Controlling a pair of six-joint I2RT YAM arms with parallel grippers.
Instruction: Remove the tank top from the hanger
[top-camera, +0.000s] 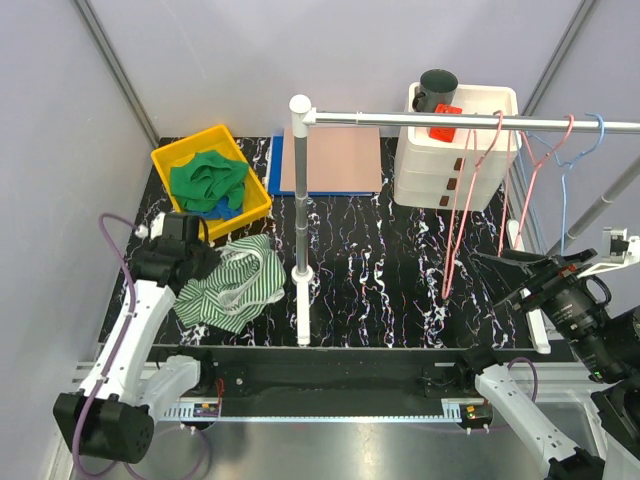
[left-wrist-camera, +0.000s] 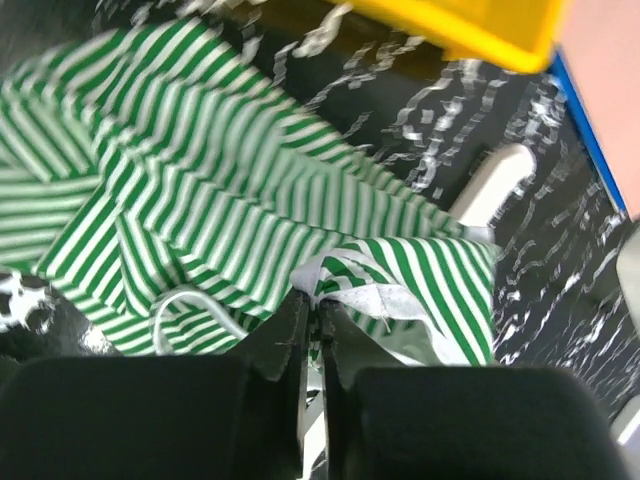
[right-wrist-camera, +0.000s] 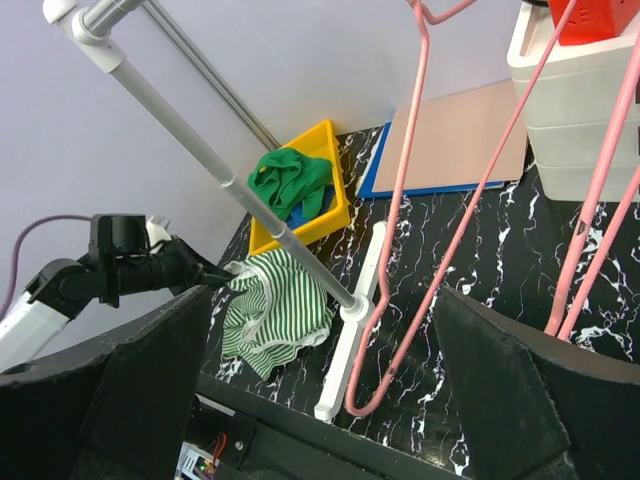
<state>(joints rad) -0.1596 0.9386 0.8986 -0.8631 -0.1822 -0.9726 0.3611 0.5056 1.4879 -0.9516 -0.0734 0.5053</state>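
The green-and-white striped tank top (top-camera: 232, 287) lies crumpled on the black marbled table at the left, off any hanger. It also shows in the left wrist view (left-wrist-camera: 230, 190) and the right wrist view (right-wrist-camera: 285, 300). My left gripper (top-camera: 212, 262) is shut on its white-trimmed edge (left-wrist-camera: 313, 305), low over the table. A bare pink hanger (top-camera: 462, 220) hangs from the rail (top-camera: 450, 120), and shows close in the right wrist view (right-wrist-camera: 410, 200). My right gripper (top-camera: 505, 280) is open and empty, just right of that hanger (right-wrist-camera: 322, 330).
A yellow bin (top-camera: 166, 158) with green and blue clothes stands at the back left. The rack post (top-camera: 300, 220) stands mid-table on a white foot. A pink board (top-camera: 330, 160) and white drawers (top-camera: 440, 170) are at the back. A second pink hanger (top-camera: 535, 170) and a blue hanger (top-camera: 565, 185) hang farther right.
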